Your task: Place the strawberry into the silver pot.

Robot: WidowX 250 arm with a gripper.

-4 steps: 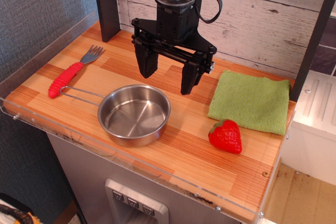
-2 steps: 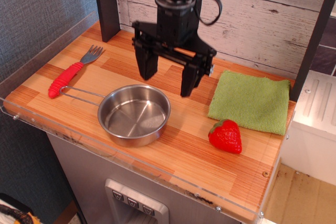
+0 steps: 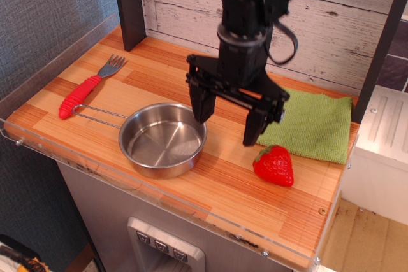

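The glossy red strawberry (image 3: 275, 165) lies on the wooden table near the front right, just below the green cloth. The silver pot (image 3: 162, 139) sits at the front centre, empty, its thin wire handle pointing left. My black gripper (image 3: 227, 123) hangs open and empty above the table between the pot and the strawberry. Its left finger is over the pot's right rim. Its right finger is just up and left of the strawberry, not touching it.
A green cloth (image 3: 313, 121) lies at the back right. A fork with a red handle (image 3: 83, 92) lies at the left. A dark post (image 3: 129, 4) stands at the back left. A clear plastic lip runs along the table's front edge (image 3: 191, 211).
The gripper has moved right and toward the front, from behind the pot to the gap between pot and strawberry. It stays open. Pot and strawberry have not moved.
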